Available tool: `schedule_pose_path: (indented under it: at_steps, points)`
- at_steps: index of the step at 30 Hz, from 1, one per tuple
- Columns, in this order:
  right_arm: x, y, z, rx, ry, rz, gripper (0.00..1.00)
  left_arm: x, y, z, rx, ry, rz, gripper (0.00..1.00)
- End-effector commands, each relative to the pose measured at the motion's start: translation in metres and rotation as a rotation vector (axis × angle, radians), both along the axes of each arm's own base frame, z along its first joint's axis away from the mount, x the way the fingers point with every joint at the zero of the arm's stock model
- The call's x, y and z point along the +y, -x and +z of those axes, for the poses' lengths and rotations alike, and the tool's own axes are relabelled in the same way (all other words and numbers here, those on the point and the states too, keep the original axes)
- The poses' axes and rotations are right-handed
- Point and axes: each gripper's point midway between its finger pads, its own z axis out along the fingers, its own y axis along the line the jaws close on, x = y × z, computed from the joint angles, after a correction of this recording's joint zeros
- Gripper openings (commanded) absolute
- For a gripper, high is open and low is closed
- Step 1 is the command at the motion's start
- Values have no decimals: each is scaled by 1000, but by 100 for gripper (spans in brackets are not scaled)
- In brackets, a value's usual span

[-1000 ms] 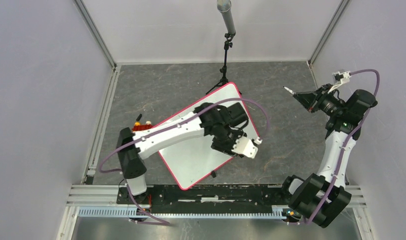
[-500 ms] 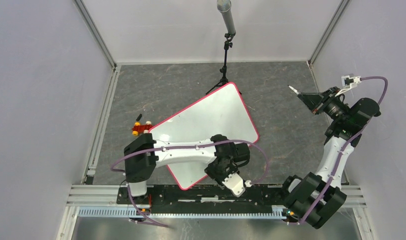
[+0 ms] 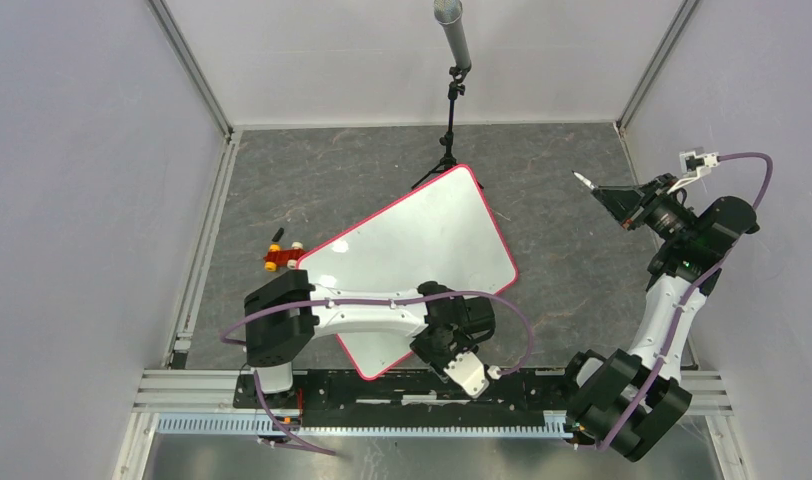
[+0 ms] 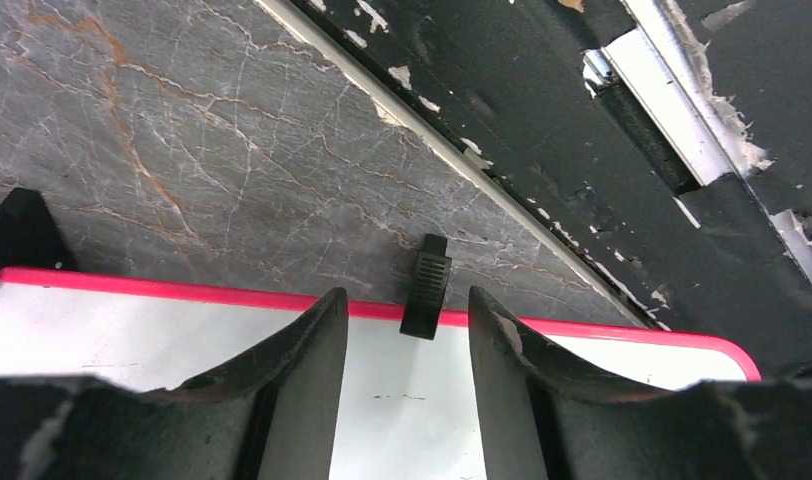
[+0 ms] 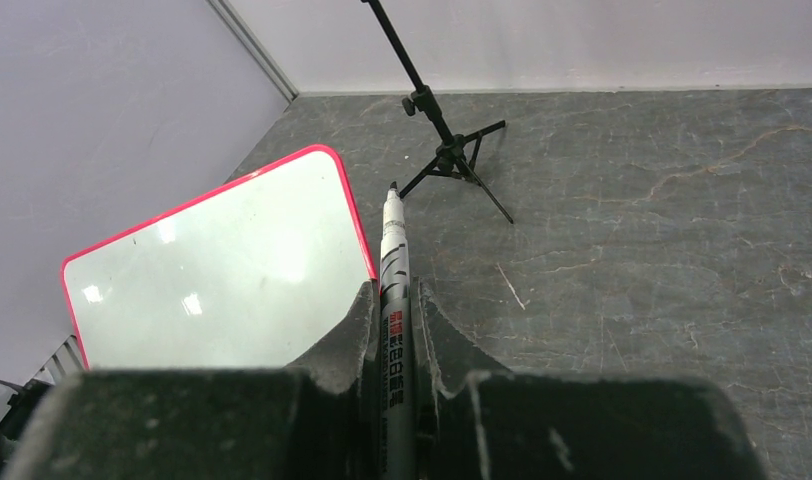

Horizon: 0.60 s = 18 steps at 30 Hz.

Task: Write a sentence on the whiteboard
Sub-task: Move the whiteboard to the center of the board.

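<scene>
Grey marbled tabletop (image 3: 572, 290), white walls round it, thin stand (image 3: 452, 75) on a tripod at the far side. Whiteboard (image 3: 412, 240) lies flat on the table, rotated diag, left of centre. Pink-red rim, rounded corners; face reads white w/ glare spots in my R wrist cam. Red toy car (image 3: 280, 257) sits on the table just beside the board's left corner.

My left gripper (image 4: 407, 297): low over the board's near edge, close to the black base rail (image 3: 422, 385). Fingers (image 4: 302, 360) spread, nothing btwn them. Through the gap I see the rim and a small black ribbed piece (image 4: 425, 285) lying across it, partly on table, partly on board. In the top cam my L arm crosses the board's near corner.

My right gripper (image 5: 394, 300): raised at the right side, well apart from the board, pointing toward the stand. Fingers pinched on a marker (image 5: 392, 240), barrel in line w/ the fingers, nib end sticking out front. Tip touches nothing. Can't read the print on the barrel.
</scene>
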Motion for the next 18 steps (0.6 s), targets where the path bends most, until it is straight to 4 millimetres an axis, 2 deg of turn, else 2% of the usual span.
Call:
schedule_pose_path:
  at_steps: [1, 8, 12, 18]
  points:
    - [5, 4, 7, -39, 28, 21, 0, 0, 0, -9, -18, -3, 10, 53]
    - [6, 3, 5, -37, 27, 24, 0, 14, -1, -25, -32, -54, 3, 45]
    - [6, 4, 6, -37, 26, 25, 0, 15, -4, -32, -52, -65, 0, 31]
    - [6, 3, 6, -39, 25, 26, 0, 5, -2, -28, -58, -53, -30, 13]
